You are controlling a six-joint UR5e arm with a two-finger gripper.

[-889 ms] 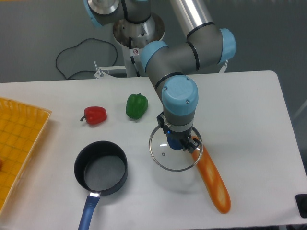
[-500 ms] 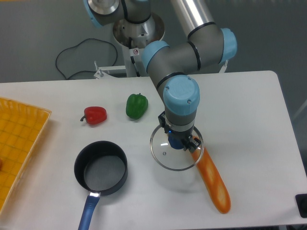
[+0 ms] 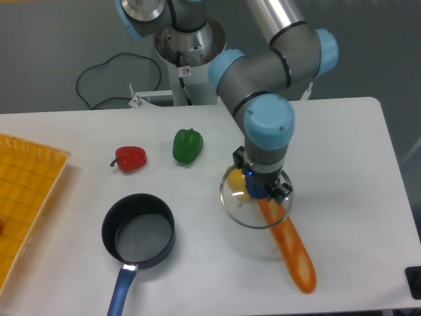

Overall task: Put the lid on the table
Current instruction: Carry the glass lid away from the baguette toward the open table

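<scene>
Lid point(image 3: 245, 205) hangs from the gripper point(image 3: 258, 193), jaws closed on its blue knob, partly above the top end of the orange baguette point(image 3: 290, 248), right of the open saucepan point(image 3: 138, 230). Step in hand, as I judge: carrying toward a set-down. Next move needs bare table point(image 3: 342, 171) clear of the baguette, then lowering flat before release.

No readable text, brand or nr anywhere. Only sign: small round red-and-white sticker point(image 3: 186, 71) on the white robot base column point(image 3: 191, 79), looks like a prohibition/warning symbol, too small to make out what it says. A small white tag point(image 3: 137, 101) lies at the back edge of the large white rectangular tabletop point(image 3: 342, 151), near the base; any print on it is illegible.
</scene>
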